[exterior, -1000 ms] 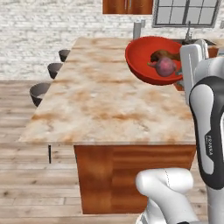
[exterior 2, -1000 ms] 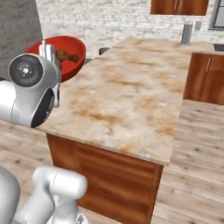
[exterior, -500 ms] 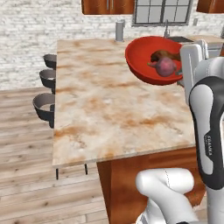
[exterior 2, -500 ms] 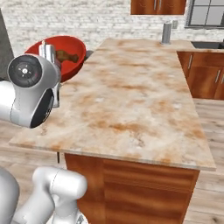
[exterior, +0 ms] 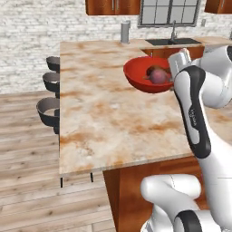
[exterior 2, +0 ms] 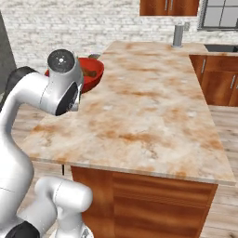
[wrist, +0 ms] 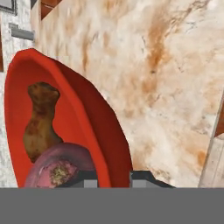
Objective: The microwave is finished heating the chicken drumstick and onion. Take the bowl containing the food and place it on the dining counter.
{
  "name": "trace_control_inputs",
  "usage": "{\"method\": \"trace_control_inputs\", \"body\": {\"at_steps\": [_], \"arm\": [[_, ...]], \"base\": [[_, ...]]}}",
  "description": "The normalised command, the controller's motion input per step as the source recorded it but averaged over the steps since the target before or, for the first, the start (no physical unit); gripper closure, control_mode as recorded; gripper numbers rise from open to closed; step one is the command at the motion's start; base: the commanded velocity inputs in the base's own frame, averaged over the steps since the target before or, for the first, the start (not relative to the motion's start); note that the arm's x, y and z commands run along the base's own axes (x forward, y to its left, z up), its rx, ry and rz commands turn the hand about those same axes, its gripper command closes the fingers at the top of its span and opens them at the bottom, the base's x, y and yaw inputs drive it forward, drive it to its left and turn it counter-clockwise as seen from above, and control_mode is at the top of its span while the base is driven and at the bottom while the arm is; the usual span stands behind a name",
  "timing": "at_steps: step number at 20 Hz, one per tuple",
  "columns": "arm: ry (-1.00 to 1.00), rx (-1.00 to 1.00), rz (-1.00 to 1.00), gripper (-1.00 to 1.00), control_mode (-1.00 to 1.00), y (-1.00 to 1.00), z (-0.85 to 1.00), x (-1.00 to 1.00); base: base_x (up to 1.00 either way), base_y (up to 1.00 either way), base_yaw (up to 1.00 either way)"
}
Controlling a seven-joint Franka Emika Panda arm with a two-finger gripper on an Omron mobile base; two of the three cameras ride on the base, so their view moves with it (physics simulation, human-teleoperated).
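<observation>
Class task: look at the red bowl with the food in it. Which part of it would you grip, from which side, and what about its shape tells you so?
Grip the thin rim of the bowl, one finger inside and one outside. The gripper straddles that rim in the hand view. The shallow, wide body is probably too broad to span, and the onion and chicken drumstick sit inside.

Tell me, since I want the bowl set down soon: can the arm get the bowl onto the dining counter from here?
Probably yes. The tool grips the rim of the bowl, carried over the dining counter. The marbled top beneath and beside it looks bare, the grey canister stands at the far end, so lowering seems unobstructed.
</observation>
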Motion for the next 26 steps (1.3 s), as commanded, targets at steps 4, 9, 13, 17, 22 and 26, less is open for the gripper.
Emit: {"method": "trace_control_inputs", "body": {"at_steps": [4, 9, 13, 17, 22, 26], "arm": [[0.32, 0.06, 0.12, 1.00, -1.00, -0.58, -0.90, 1.00], [0.03, 0.04, 0.05, 1.00, -1.00, -0.14, -0.84, 1.00], [0.01, 0.00, 0.00, 1.00, -1.00, 0.30, -0.81, 1.00], [0.10, -0.04, 0.00, 1.00, -1.00, 0.41, -0.91, 1.00], [0.17, -0.06, 0.00, 1.00, -1.00, 0.43, -0.98, 1.00], [0.11, -0.01, 0.00, 1.00, -1.00, 0.44, -0.82, 1.00]], "base": [[0.00, 0.00, 0.00], [0.00, 0.00, 0.00], [0.00, 0.00, 0.00], [0.00, 0.00, 0.00], [0.00, 0.00, 0.00], [0.00, 0.00, 0.00]]}}
